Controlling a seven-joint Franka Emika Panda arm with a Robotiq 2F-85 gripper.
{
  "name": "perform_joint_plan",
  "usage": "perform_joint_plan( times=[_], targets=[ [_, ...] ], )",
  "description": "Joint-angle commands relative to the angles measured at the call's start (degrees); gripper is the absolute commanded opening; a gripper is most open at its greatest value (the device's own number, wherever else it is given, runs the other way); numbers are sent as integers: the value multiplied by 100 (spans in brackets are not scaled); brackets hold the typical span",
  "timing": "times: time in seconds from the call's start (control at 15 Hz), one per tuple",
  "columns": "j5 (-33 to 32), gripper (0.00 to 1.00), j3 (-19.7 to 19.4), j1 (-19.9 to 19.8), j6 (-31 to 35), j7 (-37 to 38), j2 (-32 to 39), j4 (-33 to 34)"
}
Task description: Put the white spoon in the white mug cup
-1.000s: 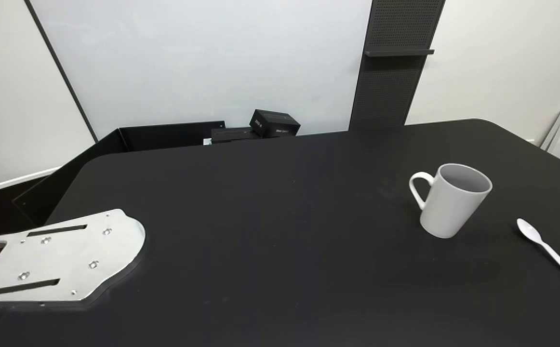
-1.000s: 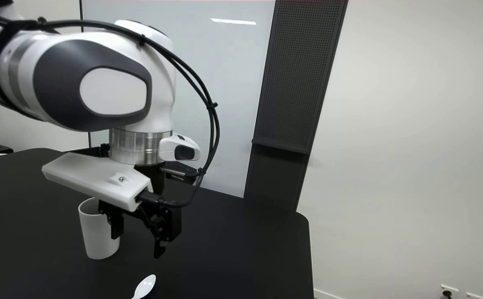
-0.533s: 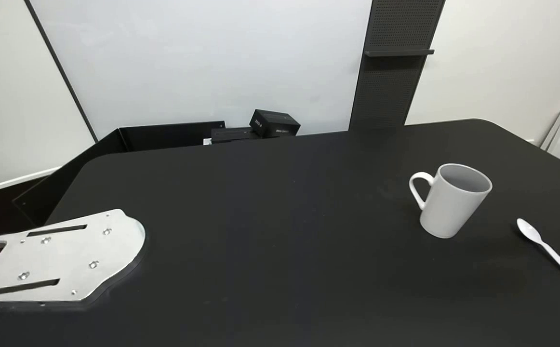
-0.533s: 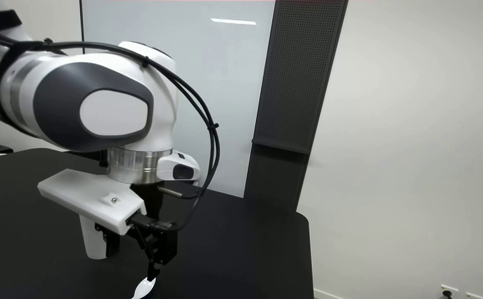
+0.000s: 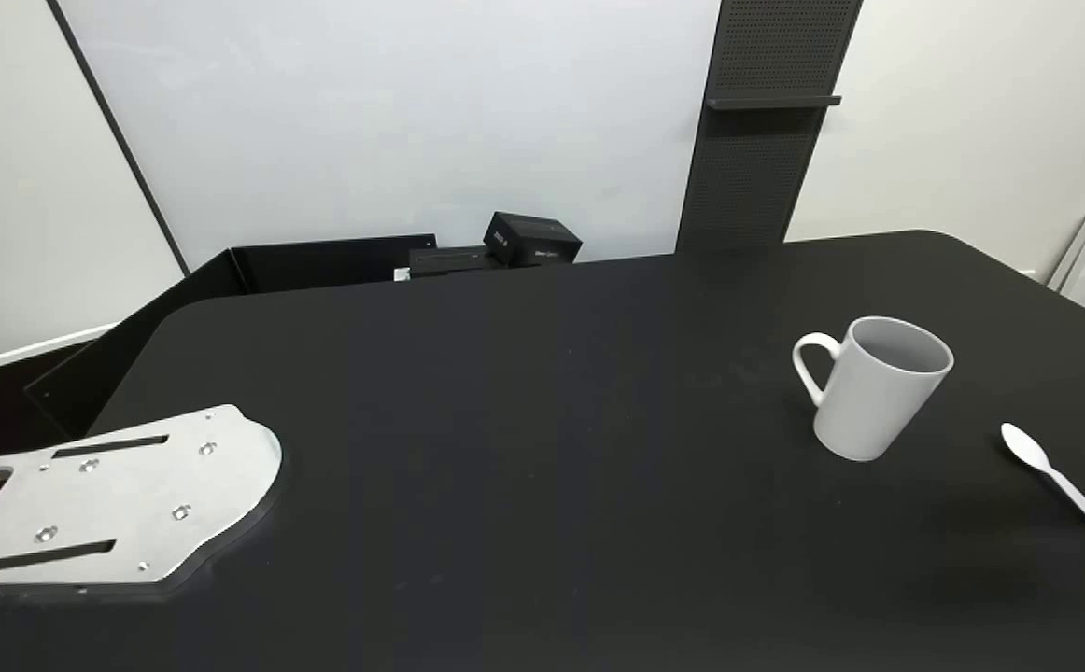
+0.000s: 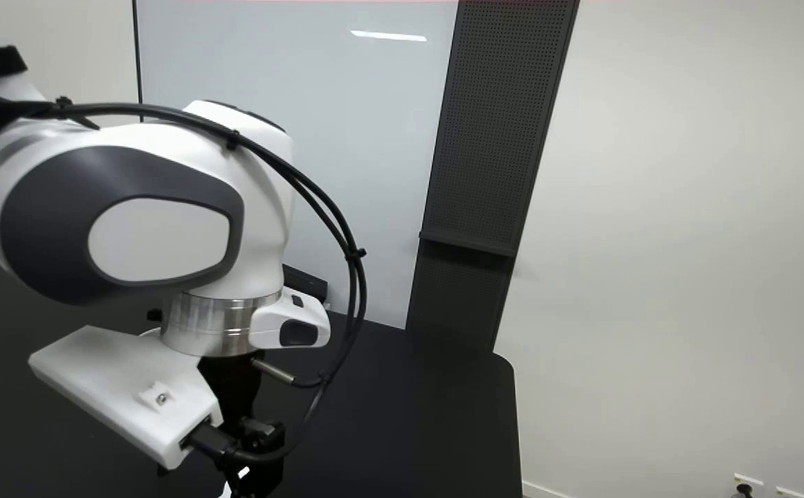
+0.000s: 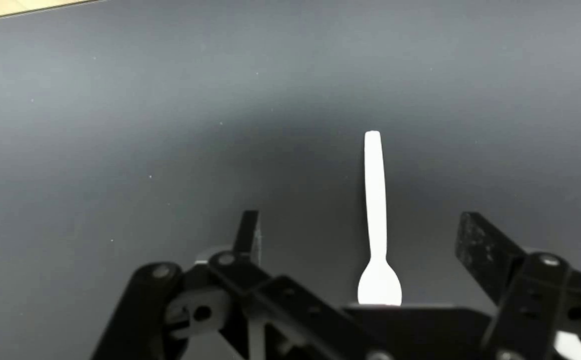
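Observation:
The white spoon (image 7: 376, 210) lies flat on the black table, its handle pointing up in the wrist view. Its bowl end is partly hidden by the gripper body. My gripper (image 7: 360, 237) is open and empty above it, with the spoon between the fingers but touching neither. In an exterior view the spoon (image 5: 1079, 499) lies right of the white mug cup (image 5: 865, 411), and the gripper is out of view there. The mug stands upright, its handle to the left. In an exterior view the arm hides nearly all of the mug; only a bit of rim (image 6: 151, 333) shows.
A flat metal plate (image 5: 122, 495) with slots lies at the table's left end. Black boxes (image 5: 528, 241) sit behind the far edge. A tall dark panel with a shelf (image 5: 771, 103) stands at the wall. A table edge (image 7: 35, 10) shows in the wrist view's top left corner.
The arm and gripper have come down to the spoon, and the gripper has left the right edge of an exterior view. The jaws stay open. Spoon and mug have not moved.

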Motion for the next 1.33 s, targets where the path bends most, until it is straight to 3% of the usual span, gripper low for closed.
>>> perform_joint_plan(
  times=[0.0,0.87,1.0,1.27],
  targets=[
    [308,100,35,-32,323,-337,-88,-260],
    [239,100,31,-16,277,-302,-7,-208],
    [-1,100,16,14,376,18,63,-250],
    [291,100,80,12,472,-175,122,-345]
  ],
)
